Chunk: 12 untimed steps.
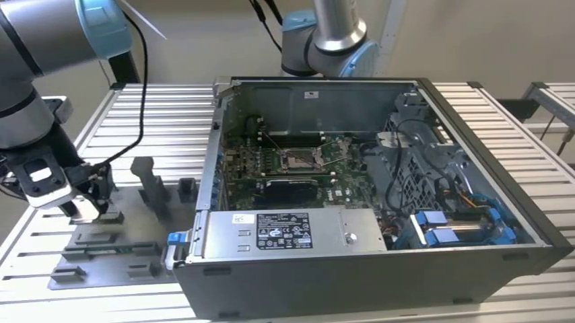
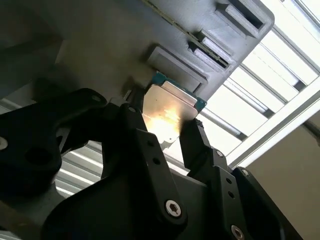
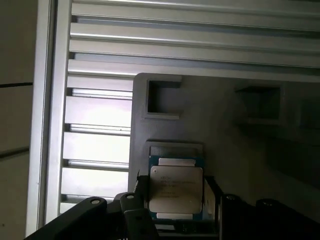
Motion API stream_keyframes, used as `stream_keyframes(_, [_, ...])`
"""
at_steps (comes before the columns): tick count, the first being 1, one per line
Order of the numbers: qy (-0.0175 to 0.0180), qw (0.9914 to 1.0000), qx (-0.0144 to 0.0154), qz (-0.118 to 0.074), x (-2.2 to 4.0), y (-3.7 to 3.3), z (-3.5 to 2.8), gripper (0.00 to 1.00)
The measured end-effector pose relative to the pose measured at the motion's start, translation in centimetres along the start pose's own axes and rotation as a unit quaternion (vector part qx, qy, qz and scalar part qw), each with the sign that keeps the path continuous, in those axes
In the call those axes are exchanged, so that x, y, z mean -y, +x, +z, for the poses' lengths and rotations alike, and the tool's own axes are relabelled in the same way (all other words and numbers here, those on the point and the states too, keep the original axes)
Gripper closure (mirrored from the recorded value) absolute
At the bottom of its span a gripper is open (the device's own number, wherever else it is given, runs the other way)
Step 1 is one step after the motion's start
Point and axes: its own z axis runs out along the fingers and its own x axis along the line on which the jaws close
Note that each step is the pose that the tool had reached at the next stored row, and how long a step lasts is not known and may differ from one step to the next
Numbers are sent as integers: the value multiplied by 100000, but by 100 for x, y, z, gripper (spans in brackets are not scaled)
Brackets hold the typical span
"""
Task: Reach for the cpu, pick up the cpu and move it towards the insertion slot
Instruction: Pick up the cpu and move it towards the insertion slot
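The cpu (image 3: 176, 189) is a small square chip with a silvery top and a green edge, also visible in the second wrist view (image 2: 169, 111). It sits between my black fingers (image 3: 141, 192), whose pads press against two opposite sides of it, just over the grey fixture plate (image 1: 117, 252). My gripper (image 1: 85, 212) is low over that plate at the exterior view's left, shut on the cpu. The insertion slot (image 1: 299, 159), a square socket with a shiny metal frame, lies on the green board inside the open computer case (image 1: 485, 202), well to the exterior view's right of the gripper.
Grey blocks and an upright post (image 1: 148, 185) stand on the fixture plate beside the gripper. A silver power supply box (image 1: 287, 232) lies along the case's near side. A second robot arm (image 1: 324, 37) stands behind the case. The slatted aluminium table (image 1: 161, 114) carries everything.
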Motion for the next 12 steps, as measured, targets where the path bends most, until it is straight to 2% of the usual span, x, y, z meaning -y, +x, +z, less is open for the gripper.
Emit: stream_keyframes(12, [1, 100000, -3, 1, -11, -2, -236, 100])
